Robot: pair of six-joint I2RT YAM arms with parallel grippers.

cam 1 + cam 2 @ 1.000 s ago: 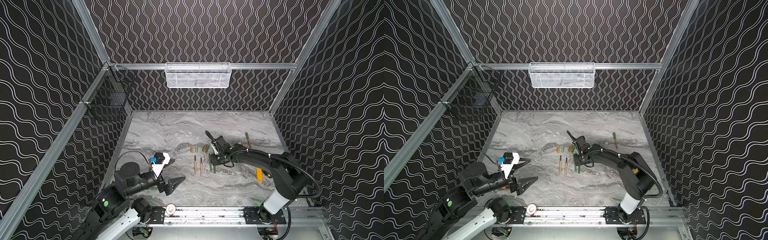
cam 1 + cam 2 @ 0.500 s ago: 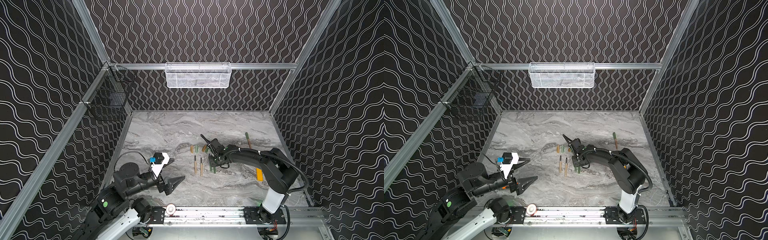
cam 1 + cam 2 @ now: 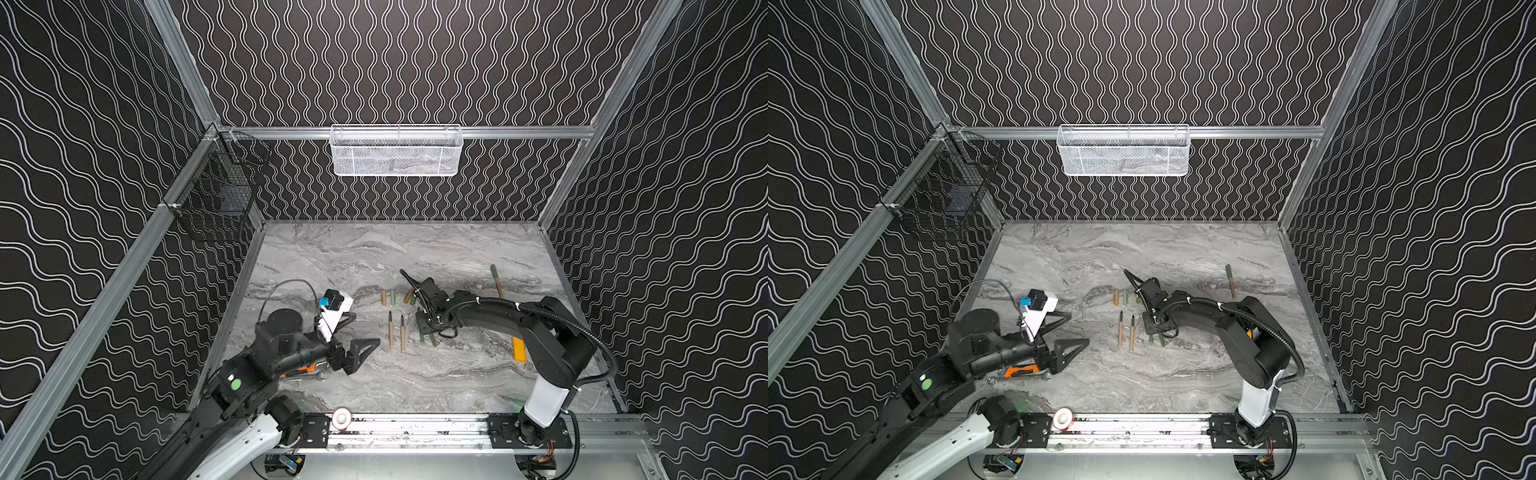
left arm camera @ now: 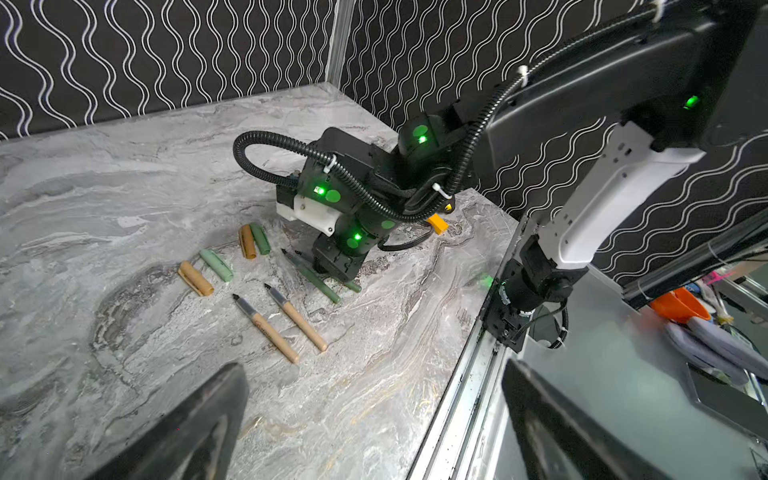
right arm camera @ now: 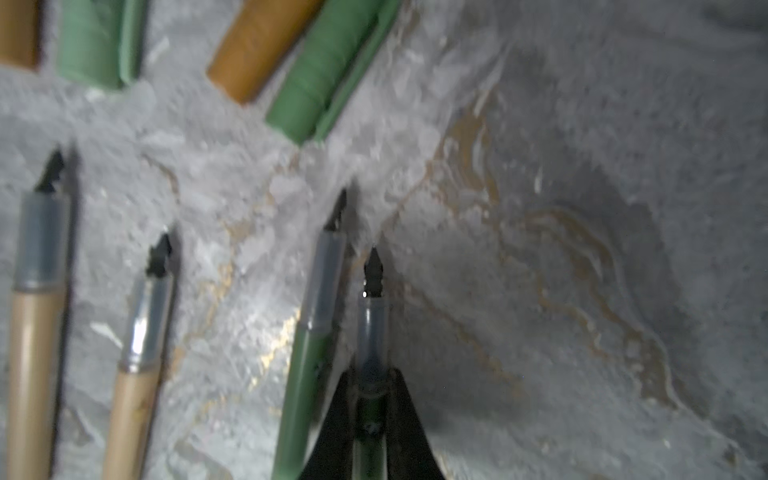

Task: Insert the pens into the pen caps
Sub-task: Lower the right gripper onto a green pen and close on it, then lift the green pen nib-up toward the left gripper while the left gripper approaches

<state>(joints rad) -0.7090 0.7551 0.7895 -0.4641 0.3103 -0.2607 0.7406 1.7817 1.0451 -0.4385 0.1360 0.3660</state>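
On the grey marble table (image 3: 415, 386), the right gripper (image 5: 371, 419) pinches a thin green pen (image 5: 372, 328) with a dark tip, so next it likely must lift it and aim the tip into a short green cap (image 5: 316, 87), while the left gripper (image 3: 367, 329) hangs spread wide.

Grey marble table (image 3: 415, 257). Mid-table row: tan cap (image 4: 195, 278), green cap (image 4: 216, 264), then tan cap (image 4: 247, 242) touching green cap (image 4: 260, 238). Nearer the front: two tan pens (image 4: 266, 328) side by side, tips toward the caps. Beside them, green pen (image 5: 372, 332) and second green pen (image 5: 307, 374). Capped pen (image 3: 496, 280) far right. Yellow block (image 3: 518, 349) right front. Wrench (image 3: 1019, 371) left front.
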